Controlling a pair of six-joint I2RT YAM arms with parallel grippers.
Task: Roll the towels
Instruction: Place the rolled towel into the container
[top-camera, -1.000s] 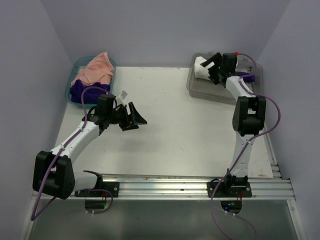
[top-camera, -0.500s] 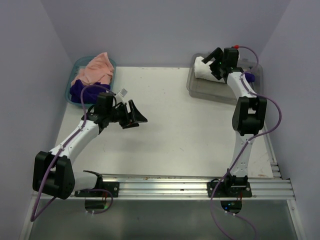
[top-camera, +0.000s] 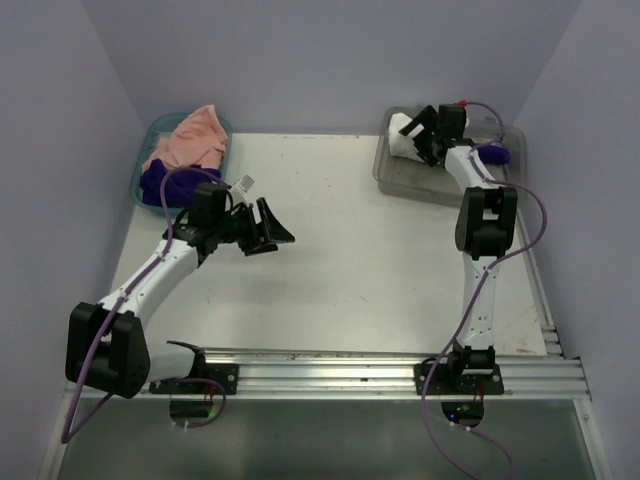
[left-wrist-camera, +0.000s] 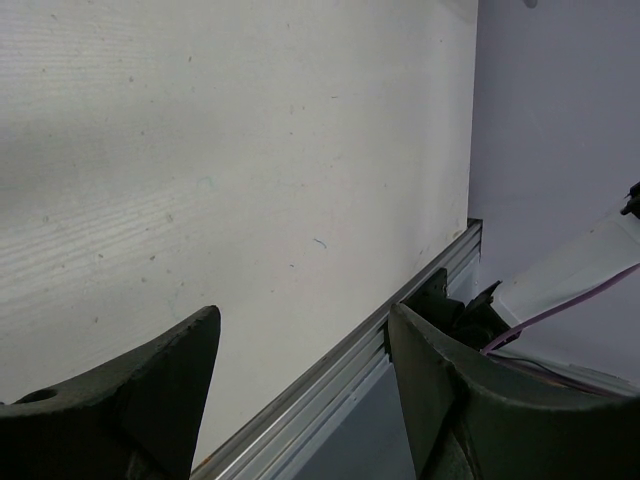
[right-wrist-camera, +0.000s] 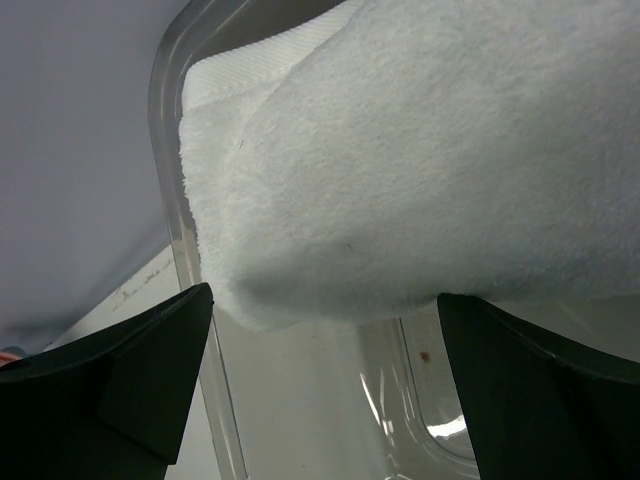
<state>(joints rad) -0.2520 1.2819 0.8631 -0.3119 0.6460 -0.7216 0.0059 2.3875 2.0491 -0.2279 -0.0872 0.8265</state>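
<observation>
Over the near bench (top-camera: 360, 250) the left jaws hang released and empty, unmoved in the last second; farther back, the right jaws, spread wide and grasping nothing, have dipped just beside the white towel (right-wrist-camera: 420, 150), which lies as a compact roll in the clear bin (top-camera: 385, 170) near a purple towel (top-camera: 497, 154); that roll looks delivered; the peach towel (top-camera: 195, 135) and a dark purple towel (top-camera: 170, 182) lie unrolled in the teal basket (top-camera: 140, 190).
</observation>
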